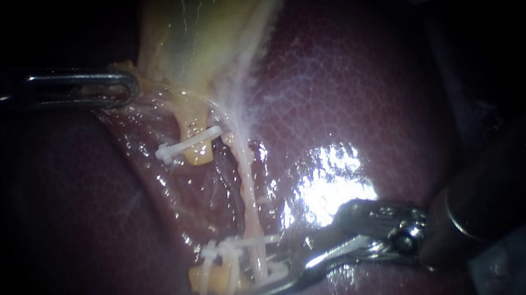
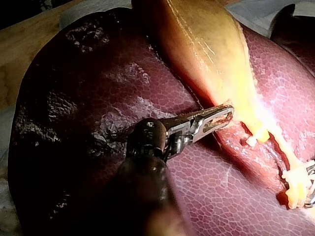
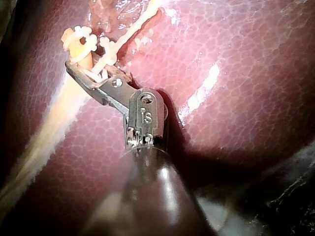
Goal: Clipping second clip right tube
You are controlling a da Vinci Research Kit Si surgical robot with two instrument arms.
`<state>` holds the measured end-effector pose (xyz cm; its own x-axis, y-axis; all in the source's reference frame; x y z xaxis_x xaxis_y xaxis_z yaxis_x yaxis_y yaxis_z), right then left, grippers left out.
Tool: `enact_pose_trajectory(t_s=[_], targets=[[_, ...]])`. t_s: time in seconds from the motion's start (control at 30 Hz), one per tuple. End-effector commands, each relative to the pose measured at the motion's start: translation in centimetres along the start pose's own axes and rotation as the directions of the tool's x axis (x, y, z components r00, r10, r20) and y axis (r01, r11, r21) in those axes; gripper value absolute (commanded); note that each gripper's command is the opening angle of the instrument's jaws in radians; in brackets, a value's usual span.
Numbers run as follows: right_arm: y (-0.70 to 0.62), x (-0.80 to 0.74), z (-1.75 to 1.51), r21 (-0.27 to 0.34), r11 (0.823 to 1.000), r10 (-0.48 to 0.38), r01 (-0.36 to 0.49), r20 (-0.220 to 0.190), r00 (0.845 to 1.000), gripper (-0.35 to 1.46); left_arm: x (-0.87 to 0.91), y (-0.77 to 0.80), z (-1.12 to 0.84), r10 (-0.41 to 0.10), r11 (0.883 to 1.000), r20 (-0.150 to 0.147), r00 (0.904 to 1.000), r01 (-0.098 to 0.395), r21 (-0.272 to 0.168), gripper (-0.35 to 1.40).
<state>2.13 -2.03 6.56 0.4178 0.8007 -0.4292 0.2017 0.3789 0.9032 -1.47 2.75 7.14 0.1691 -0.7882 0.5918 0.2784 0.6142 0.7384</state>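
I'm mid-step on the second clip: my right instrument (image 1: 262,280) has its jaws astride the right tube (image 1: 249,196), low on it, gripping a white clip (image 1: 273,272) that wraps the tube. A gap shows between the jaws, so I judge this clip not yet latched. An upper clip (image 1: 251,242) crosses the same tube just above. My left instrument (image 1: 125,87) has its jaws closed on the gallbladder (image 1: 194,22) at its edge. Next comes a firm, square squeeze with only this tube inside (the clipped left tube stump (image 1: 215,274) lies just beside). The endoscope shows the jaw gap, which the right wrist view hides behind one jaw, and only the left wrist view shows my left jaws' bite plainly
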Motion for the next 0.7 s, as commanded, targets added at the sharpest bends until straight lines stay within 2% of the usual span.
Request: enact_pose_trajectory(t_s=[0.03, 0.1, 0.23, 0.33, 0.43, 0.53, 0.7], targets=[[0.0, 0.0, 0.0, 0.0, 1.0, 0.006, -0.006, 0.0, 1.0, 0.06, 0.0, 0.0, 0.0, 0.0, 1.0, 0.0, 1.0, 0.0, 0.0, -0.35], [0.0, 0.0, 0.0, 0.0, 1.0, 0.005, -0.005, 0.0, 1.0, 0.08, 0.0, 0.0, 0.0, 0.0, 1.0, 0.0, 1.0, 0.0, 0.0, -0.35], [0.02, 0.02, 0.02, -0.004, 1.0, 0.006, -0.006, -0.003, 1.0, 0.38, 0.0, 0.0, 0.0, 0.0, 1.0, 0.0, 1.0, 0.0, 0.0, -0.35], [0.08, 0.03, 0.02, -0.048, 0.999, 0.005, -0.007, -0.035, 0.999, 0.47, 0.0, 0.0, 0.0, 0.0, 1.0, 0.0, 1.0, 0.0, 0.0, -0.35], [0.17, 0.06, -0.02, -0.086, 0.996, 0.006, -0.012, -0.065, 0.998, 0.5, 0.0, 0.0, 0.0, 0.0, 1.0, 0.0, 1.0, 0.0, 0.0, -0.35], [0.24, 0.12, -0.11, -0.1, 0.995, 0.001, -0.009, -0.078, 0.997, 0.5, 0.0, 0.0, -0.01, 0.0, 1.0, 0.0, 1.0, 0.0, 0.001, -0.35], [0.27, 0.35, -0.29, -0.139, 0.99, -0.036, 0.021, -0.107, 0.994, 0.5, -0.02, 0.0, -0.02, -0.001, 1.0, 0.0, 1.0, 0.001, -0.001, -0.35]])
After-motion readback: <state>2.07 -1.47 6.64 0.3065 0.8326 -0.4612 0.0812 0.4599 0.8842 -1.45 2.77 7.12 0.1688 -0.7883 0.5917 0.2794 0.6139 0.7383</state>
